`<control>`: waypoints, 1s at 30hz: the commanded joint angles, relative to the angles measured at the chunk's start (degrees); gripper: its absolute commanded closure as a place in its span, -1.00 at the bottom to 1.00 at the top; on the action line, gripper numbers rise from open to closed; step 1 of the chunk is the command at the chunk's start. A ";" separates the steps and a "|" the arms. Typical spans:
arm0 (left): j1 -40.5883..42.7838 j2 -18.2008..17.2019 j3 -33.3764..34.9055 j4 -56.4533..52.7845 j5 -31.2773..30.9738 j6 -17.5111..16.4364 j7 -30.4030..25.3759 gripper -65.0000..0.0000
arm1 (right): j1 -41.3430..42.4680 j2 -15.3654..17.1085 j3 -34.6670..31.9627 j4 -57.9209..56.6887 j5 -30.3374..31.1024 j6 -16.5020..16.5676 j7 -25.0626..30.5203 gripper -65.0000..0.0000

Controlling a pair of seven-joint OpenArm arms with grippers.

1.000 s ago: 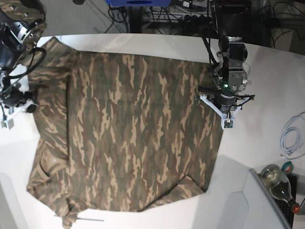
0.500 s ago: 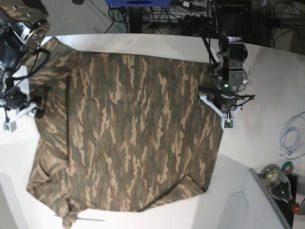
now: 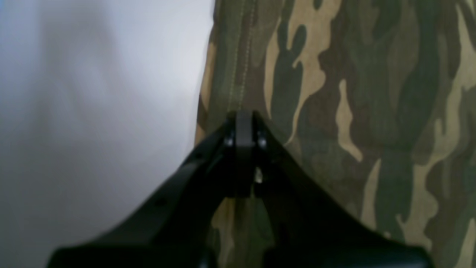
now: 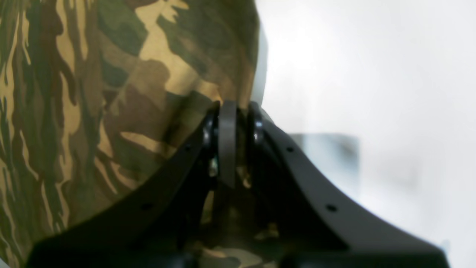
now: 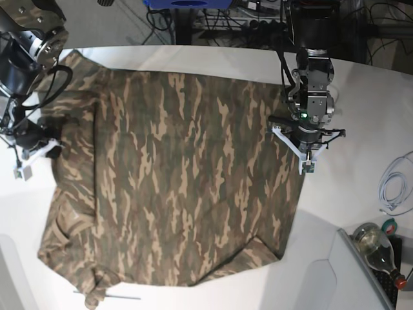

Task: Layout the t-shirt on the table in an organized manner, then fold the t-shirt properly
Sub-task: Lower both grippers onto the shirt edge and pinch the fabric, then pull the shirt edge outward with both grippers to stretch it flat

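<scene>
The camouflage t-shirt [image 5: 187, 181] lies spread nearly flat on the white table [image 5: 361, 97], with its lower left corner bunched. My left gripper [image 5: 302, 135] stands at the shirt's right edge. In the left wrist view its jaws [image 3: 243, 123] are closed on the stitched hem of the t-shirt [image 3: 353, 93], with bare table [image 3: 93, 93] alongside. My right gripper [image 5: 50, 147] is at the shirt's left edge. The right wrist view shows this gripper [image 4: 228, 111] pinched on a raised fold of the t-shirt [image 4: 93, 93], beside the table [image 4: 372, 74].
A glass bottle [image 5: 377, 248] and a grey tray [image 5: 342, 278] sit at the bottom right. A white cable [image 5: 397, 187] lies near the right edge. A thin stick [image 5: 113, 297] lies by the shirt's lower left corner. Cables and stands crowd the floor behind the table.
My right gripper moved from the bare table onto the shirt's left edge and closed on the cloth. The left gripper stayed shut and shifted slightly toward the far side.
</scene>
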 commanded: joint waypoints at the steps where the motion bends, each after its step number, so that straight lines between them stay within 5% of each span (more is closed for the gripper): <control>1: 0.34 -0.09 -0.36 0.03 1.11 0.28 2.11 1.00 | 0.12 0.96 0.66 1.73 -1.47 -0.14 -1.38 0.85; 12: 2.45 -0.01 -0.36 0.65 1.64 0.28 2.11 1.00 | -4.28 0.61 7.78 12.46 -1.30 -0.14 -10.88 0.85; 20: 2.53 -0.01 -0.44 0.65 1.64 0.28 2.11 1.00 | -5.60 -0.71 14.73 14.48 -1.65 -0.14 -11.40 0.85; 30: 2.71 0.61 -0.44 2.40 1.64 0.28 2.38 1.00 | -11.05 -12.40 14.81 35.93 -1.65 -2.29 -17.29 0.85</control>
